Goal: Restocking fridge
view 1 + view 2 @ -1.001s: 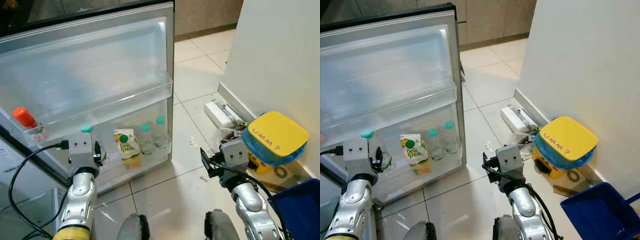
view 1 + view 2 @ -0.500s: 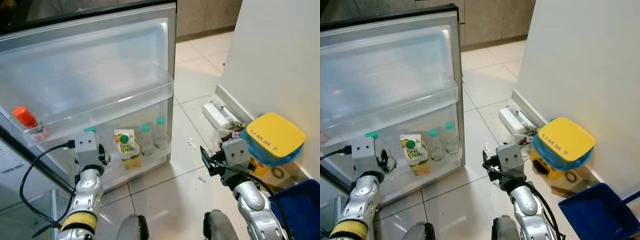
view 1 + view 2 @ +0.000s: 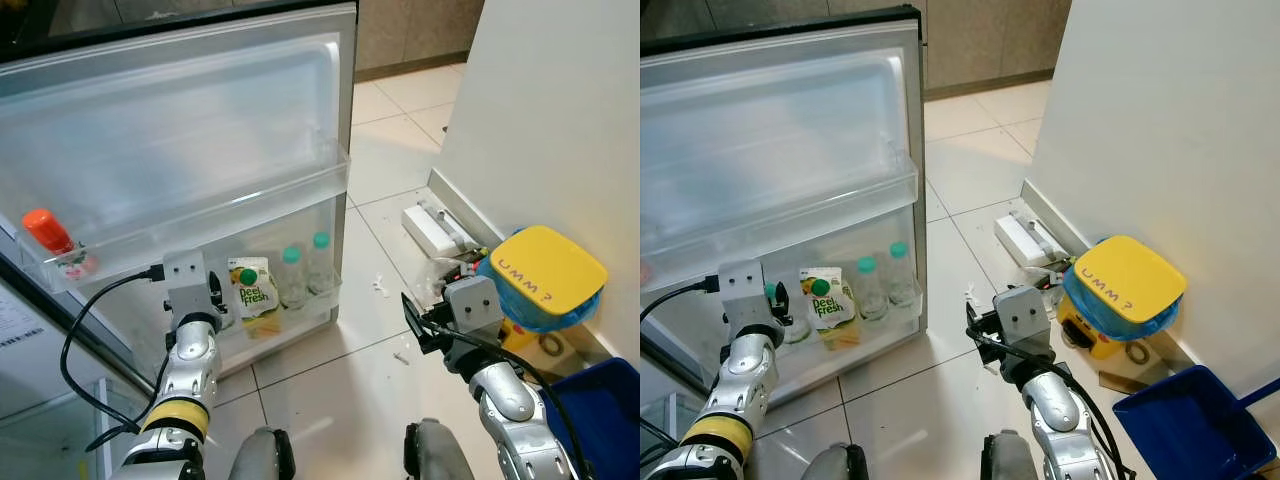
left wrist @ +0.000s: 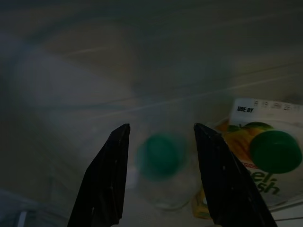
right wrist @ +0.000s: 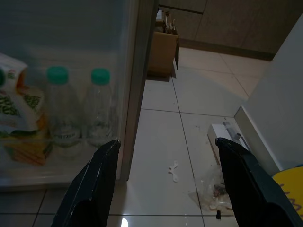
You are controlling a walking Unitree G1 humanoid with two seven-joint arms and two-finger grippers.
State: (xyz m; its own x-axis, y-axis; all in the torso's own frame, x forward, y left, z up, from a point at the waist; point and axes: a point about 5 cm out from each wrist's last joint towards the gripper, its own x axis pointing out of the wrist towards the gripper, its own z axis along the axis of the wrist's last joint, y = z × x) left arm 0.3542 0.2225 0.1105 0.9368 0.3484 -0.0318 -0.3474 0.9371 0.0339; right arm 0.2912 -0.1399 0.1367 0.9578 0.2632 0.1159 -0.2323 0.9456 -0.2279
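You have the fridge door [image 3: 200,150] open in front of you, with its inner side facing the robot. The left gripper [image 4: 161,175] is raised at the lower door shelf [image 3: 290,330], and its two black fingers [image 4: 106,179] are spread apart, not touching anything. Between these fingers, in the left wrist view, you see a clear bottle [image 4: 161,156] with a green cap; it is blurred, standing in the lower shelf just beside the juice carton [image 3: 256,290]. The carton is upright, and to its right stand two more green-capped bottles [image 3: 292,278], close to each other near the door's edge. On the upper door shelf [image 3: 180,225], far to the left, a bottle with a red cap [image 3: 50,240] stands alone. The right gripper [image 5: 165,189] is held low over the tiled floor [image 3: 340,370], to the right of the door, and its fingers are wide apart with nothing between them. In the right wrist view you see some small scraps [image 5: 173,170] lying on the tiles. By the white wall [image 3: 550,110] there is a yellow bin [image 3: 545,275] with a blue liner, a white flat box [image 3: 435,228] near the skirting, and a blue dustpan [image 3: 600,410] at the corner.
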